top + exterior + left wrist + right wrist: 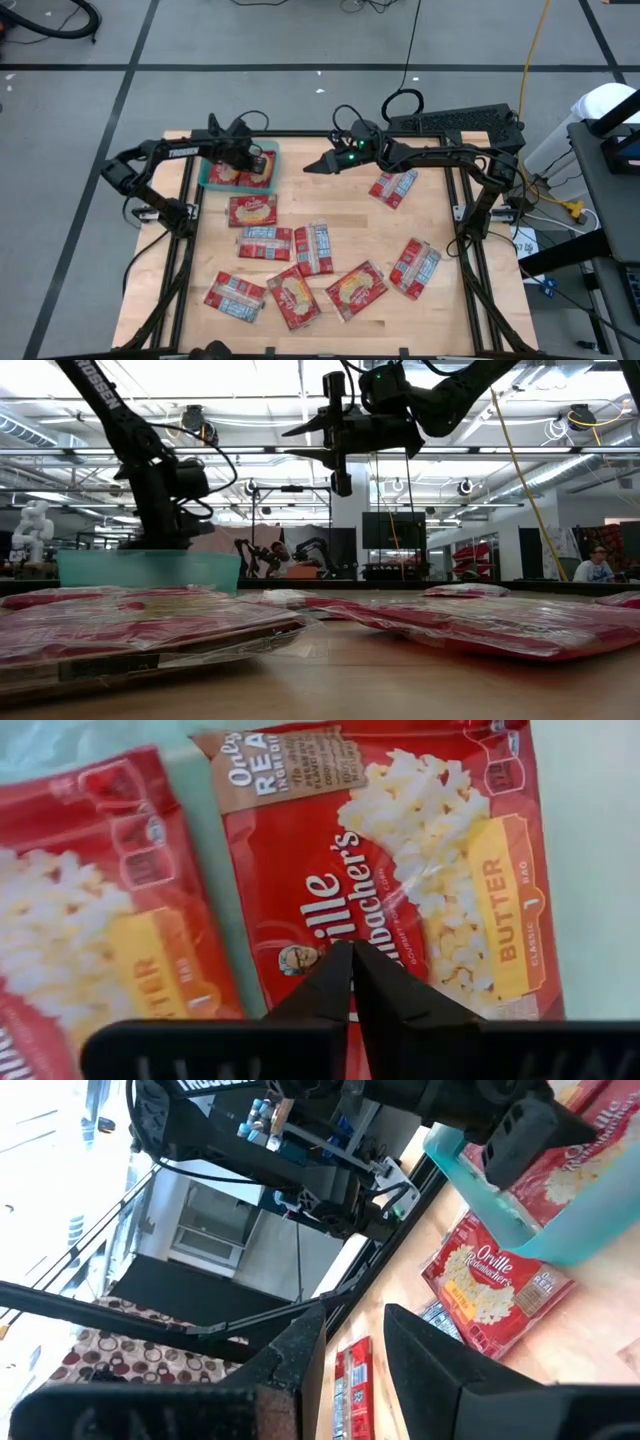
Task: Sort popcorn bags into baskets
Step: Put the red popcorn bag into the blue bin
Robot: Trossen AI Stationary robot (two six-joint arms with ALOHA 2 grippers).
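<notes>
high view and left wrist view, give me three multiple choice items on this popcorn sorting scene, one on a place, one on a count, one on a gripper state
1. Where does the shallow teal-green plastic basket sit on the wooden table?
A. far left corner
B. near right corner
C. centre

2. How many flat red popcorn bags does the left wrist view show in the basket?
A. none
B. two
C. five

3. How do the fingers of the left gripper stand?
A. wide open
B. shut, holding nothing
C. shut on a bag

Answers:
1 A: the high view shows it at the table's far left corner.
2 B: two lie side by side.
3 B: the fingertips meet above a bag, with nothing between them.
</notes>
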